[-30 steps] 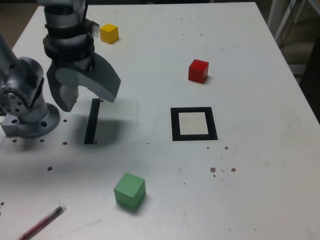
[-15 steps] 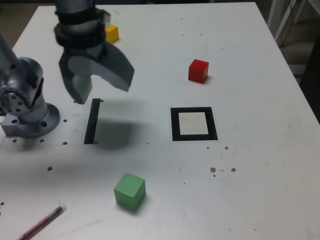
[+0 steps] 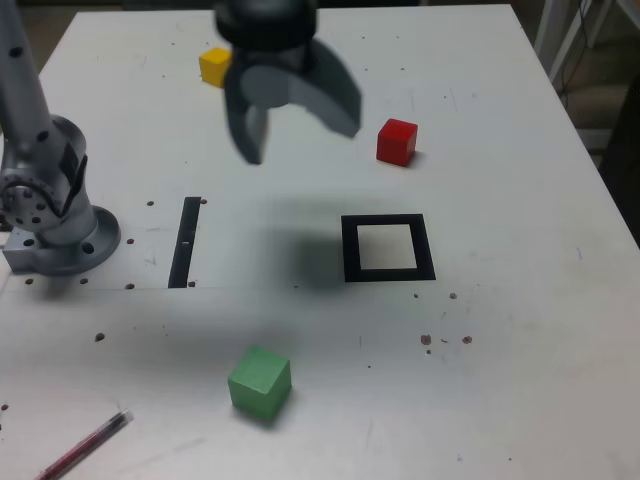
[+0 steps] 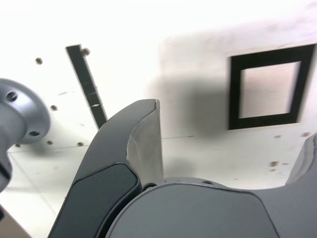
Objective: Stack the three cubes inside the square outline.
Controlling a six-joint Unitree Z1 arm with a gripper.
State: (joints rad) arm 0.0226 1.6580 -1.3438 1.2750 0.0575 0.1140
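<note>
Your end effector (image 3: 295, 125) hangs above the matte white surface (image 3: 500, 330) with its smooth dark grey jaws spread wide and nothing between them. The square outline (image 3: 388, 247), a flat thick black frame with a pale centre, lies just below it in the exterior view. The three plain matte cubes sit well apart: yellow cube (image 3: 213, 66) at the far edge, red cube (image 3: 397, 141) beyond the outline, and the larger green cube (image 3: 259, 381) nearest the camera.

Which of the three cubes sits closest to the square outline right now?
The red cube, just beyond the square outline in the exterior view. The green cube and the yellow cube both lie farther off toward that view's left.
</note>
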